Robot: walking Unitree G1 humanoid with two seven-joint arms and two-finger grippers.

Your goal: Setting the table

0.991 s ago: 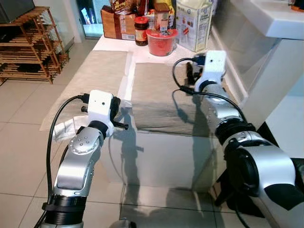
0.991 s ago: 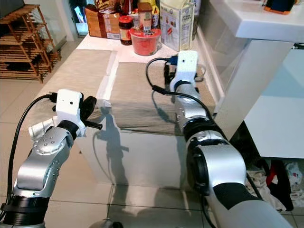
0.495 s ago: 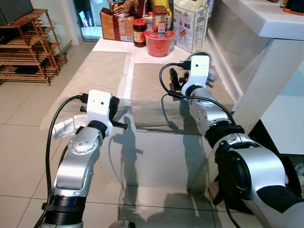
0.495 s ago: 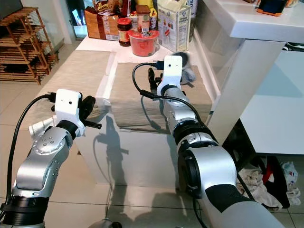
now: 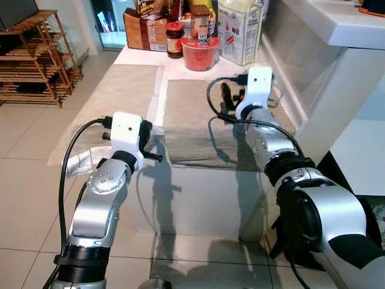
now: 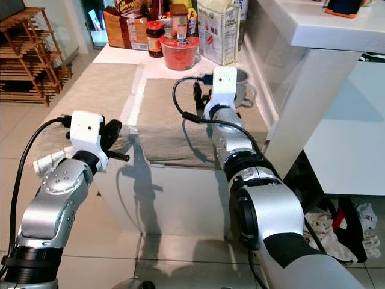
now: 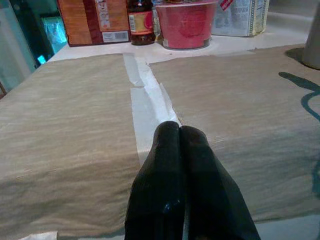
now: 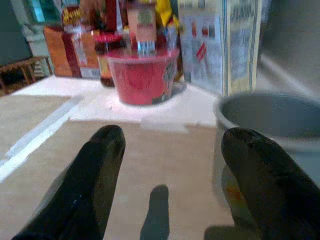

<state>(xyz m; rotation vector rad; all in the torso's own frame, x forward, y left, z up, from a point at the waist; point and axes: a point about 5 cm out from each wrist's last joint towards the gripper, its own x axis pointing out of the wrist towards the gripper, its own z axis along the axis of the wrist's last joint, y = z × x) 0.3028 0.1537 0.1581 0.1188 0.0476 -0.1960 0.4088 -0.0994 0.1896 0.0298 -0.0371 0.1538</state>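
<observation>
The right gripper [image 8: 170, 175] hovered low over the right placemat [image 6: 180, 114] with its two black fingers [image 8: 90, 170] spread wide apart. Just beside one finger stood a grey mug [image 8: 270, 130], on the placemat's far right part, close to the gripper but not touched by it. Beyond the mug, past the placemat's far edge, sat a red tub [image 8: 142, 75] with a dark jar [image 5: 174, 31] beside it, a tall white carton [image 6: 216, 27] nearest the wall, and a brown box [image 5: 144, 29] at the other end of that row.

The left gripper [image 7: 177, 150] was held at the near edge of the surface [image 5: 198, 71], over the bare white strip between the right placemat and the left placemat [image 5: 123, 96]. Its fingers were pressed together, holding nothing. A white cloth-like bundle [image 5: 77, 162] hung off the near corner of the left placemat, just beside the left arm.

A white counter [image 6: 319, 24] rose on the mug's side of the surface. A wooden rack [image 5: 33, 57] stood on the tiled floor [image 5: 24, 180], well apart from the left placemat.
</observation>
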